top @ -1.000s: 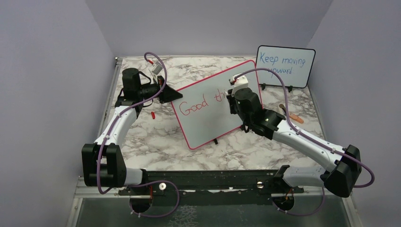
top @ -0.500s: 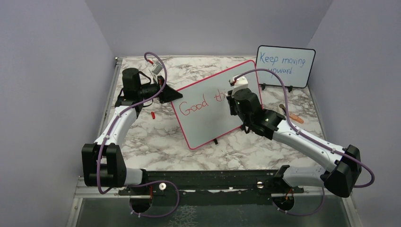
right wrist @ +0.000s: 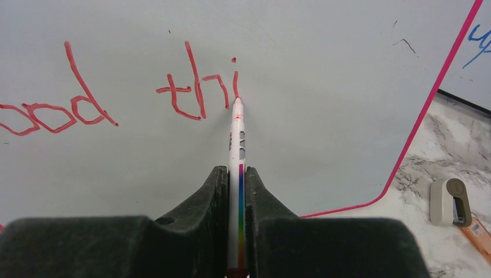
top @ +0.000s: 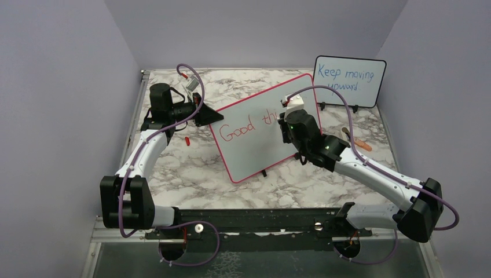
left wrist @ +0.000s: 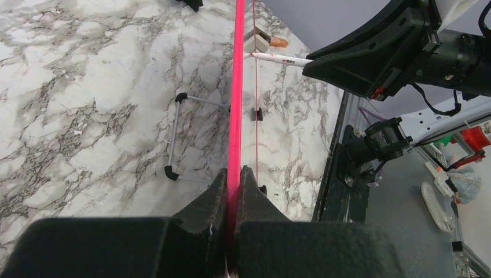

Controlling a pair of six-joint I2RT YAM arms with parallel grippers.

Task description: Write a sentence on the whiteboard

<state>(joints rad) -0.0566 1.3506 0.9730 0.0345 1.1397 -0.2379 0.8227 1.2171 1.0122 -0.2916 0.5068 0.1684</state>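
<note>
Standing propped at middle of marble surface [top: 173,168]: whiteboard [top: 255,145], pink frame, turned askew, small black feet down. Left gripper [left wrist: 233,176] at board's left end, jaws clamped on pink frame edge. Right gripper [right wrist: 237,174] facing board front, jaws clamped on marker [right wrist: 237,136]. Marker tip touching board at foot of letter "i". Sentence [right wrist: 191,87] in red reads "Good thi", unfinished. Smaller black-framed board [top: 349,81] with blue writing upright at far right corner of surface, just behind whiteboard's right end.
</note>
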